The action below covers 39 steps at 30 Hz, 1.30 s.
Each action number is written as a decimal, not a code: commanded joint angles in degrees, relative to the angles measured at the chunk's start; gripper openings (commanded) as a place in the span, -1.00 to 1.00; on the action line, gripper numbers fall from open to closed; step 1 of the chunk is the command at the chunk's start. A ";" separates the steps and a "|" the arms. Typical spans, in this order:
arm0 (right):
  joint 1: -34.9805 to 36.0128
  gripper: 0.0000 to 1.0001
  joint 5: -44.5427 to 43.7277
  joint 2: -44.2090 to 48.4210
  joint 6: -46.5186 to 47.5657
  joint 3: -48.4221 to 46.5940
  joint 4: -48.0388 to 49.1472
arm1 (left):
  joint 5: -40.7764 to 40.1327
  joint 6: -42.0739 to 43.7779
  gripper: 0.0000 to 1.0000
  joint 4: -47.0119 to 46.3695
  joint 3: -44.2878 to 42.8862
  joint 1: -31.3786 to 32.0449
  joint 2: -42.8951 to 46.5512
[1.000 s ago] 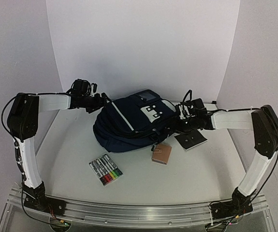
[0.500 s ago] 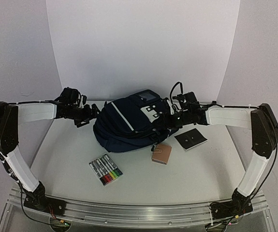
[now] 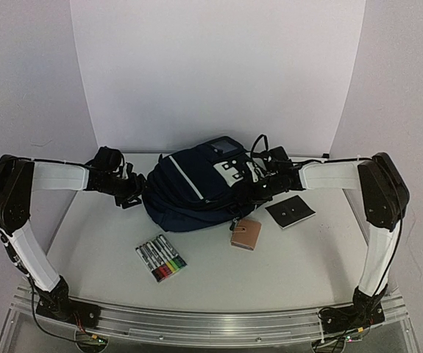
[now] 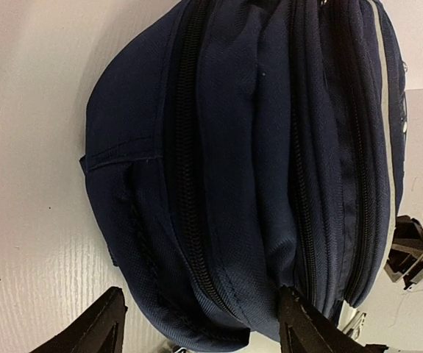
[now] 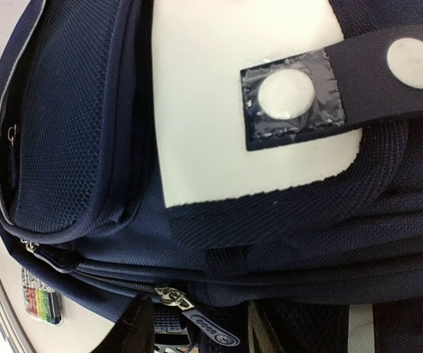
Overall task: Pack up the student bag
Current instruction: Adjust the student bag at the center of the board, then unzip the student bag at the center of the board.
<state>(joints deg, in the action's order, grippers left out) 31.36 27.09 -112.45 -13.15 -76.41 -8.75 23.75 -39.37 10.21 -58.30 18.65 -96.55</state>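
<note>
Both claws close in on the student bag (image 3: 189,193) from its two sides.

The navy backpack lies toward 12 o'clock on the white tabletop (image 3: 307,257), white patch (image 5: 240,103) facing up. The left claw (image 3: 132,193) sits at the bag's 9 o'clock, fingers spread apart either side of its zippered end, not clamped. The right claw (image 3: 261,190) is at the bag's 3 o'clock, its fingers apart with a silver zipper pull (image 5: 196,323) between them; no grip shows. A pack of coloured markers (image 3: 161,258) lies at the bag's 7 o'clock, a small tan case (image 3: 246,234) at 5 o'clock, and a flat black card (image 3: 290,212) at 4 o'clock.
</note>
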 commanded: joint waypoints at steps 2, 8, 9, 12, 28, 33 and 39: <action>-0.06 -0.44 2.07 -0.96 0.41 -1.75 -0.12 | 1.92 -1.52 0.12 -3.63 0.60 -0.02 -1.28; -0.06 -0.98 2.63 0.89 -0.64 -1.04 -0.12 | 4.09 -3.75 -0.57 -7.80 2.14 -0.02 -1.32; -0.05 -1.00 2.70 1.48 -0.89 -0.85 -0.12 | 4.44 -4.25 -0.68 -9.11 2.72 -0.01 -1.22; 0.45 -1.00 2.69 3.37 -1.24 -0.32 -0.11 | 5.13 -5.34 -0.99 -11.68 3.63 0.00 -1.50; 11.48 -1.00 -2.97 1.03 -4.32 -7.38 -5.74 | 7.04 -4.26 -0.99 -15.55 0.68 2.50 -2.83; 15.73 -1.00 -0.43 -2.21 -5.91 -13.27 -5.75 | 7.20 -4.73 -1.00 -16.75 0.42 4.09 -2.94; 20.98 -1.00 -0.52 -7.72 -8.56 -21.59 -4.68 | 8.90 -6.63 -1.00 -19.82 0.57 5.21 -2.43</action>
<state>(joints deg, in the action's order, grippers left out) 48.12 23.88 -117.59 -19.34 -90.91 -17.76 28.33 -44.72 -4.71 -55.18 21.35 -99.46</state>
